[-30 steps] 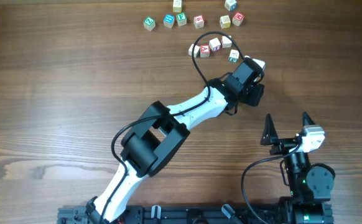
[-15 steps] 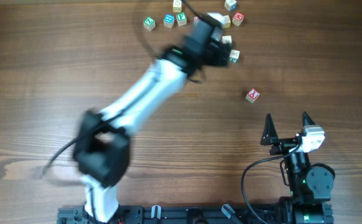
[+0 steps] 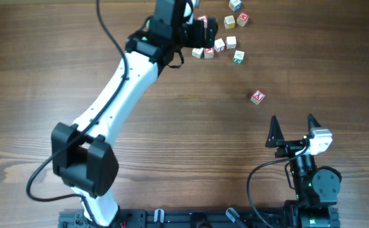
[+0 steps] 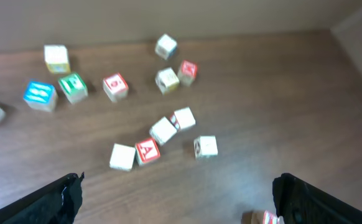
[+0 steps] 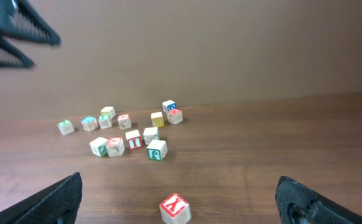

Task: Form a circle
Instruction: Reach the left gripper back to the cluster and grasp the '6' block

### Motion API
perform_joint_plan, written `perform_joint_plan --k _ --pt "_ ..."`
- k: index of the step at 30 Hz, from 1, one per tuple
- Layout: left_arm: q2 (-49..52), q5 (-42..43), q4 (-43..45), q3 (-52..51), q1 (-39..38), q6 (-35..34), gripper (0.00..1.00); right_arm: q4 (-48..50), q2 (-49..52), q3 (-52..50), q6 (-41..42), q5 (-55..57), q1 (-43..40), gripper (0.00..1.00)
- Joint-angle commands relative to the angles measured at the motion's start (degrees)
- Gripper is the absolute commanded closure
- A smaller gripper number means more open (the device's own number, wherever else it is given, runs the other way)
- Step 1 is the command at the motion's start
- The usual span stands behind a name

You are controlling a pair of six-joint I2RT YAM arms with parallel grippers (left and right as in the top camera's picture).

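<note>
Circle (image 4: 161,132): four clustered cubes (image 4: 147,151)

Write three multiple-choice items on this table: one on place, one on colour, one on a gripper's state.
1. The stray cube lies: A) between the cube cluster and the right gripper; B) inside the cluster; C) between the right gripper's jaws.
2. Its top face is: A) green; B) red; C) blue.
3. The right gripper is: A) open, empty; B) shut on a cube; C) shut, empty.
Answers: 1 A, it sits alone on bare wood between them; 2 B, red print shows overhead; 3 A, its jaws stand wide apart with nothing between.
</note>
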Motion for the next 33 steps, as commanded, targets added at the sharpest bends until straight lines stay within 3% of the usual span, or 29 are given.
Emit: perform_joint_plan --k 1,4,8,13,17,20,24,33 --pt "-0.3 0.7 0.9 0.0 0.0 0.4 0.00 0.2 0.9 -0.1 13.0 0.2 0.2 0.00" --pt "2.4 0.8 3.0 0.0 0.0 0.4 0.00 0.3 1.7 0.0 21.2 -0.2 0.2 0.00" --pt "8.3 0.7 5.6 4.2 0.0 0.7 0.00 0.1 3.5 0.3 25.5 -6.4 0.2 0.00" --pt "21.1 0.7 -0.7 19.8 -0.1 5.3 0.00 0.0 12.7 0.5 27.7 -9.9 0.2 0.00" --pt "29.1 0.0 -3.6 29.1 -0.9 15.2 0.00 0.2 22.0 0.5 27.4 -9.9 0.2 0.00" --pt "31.1 -4.3 -5.2 29.4 -1.7 26.8 0.00 0.2 28.7 0.5 27.4 -9.9 0.2 0.00" --pt "33.7 -6.4 -9.0 29.4 -1.8 35.1 0.02 0.7 35.9 0.5 27.6 -9.9 0.2 0.01" --pt "36.6 1.1 -5.5 29.4 -1.5 36.9 0.02 5.8 44.7 0.5 30.0 -9.9 0.2 0.00"
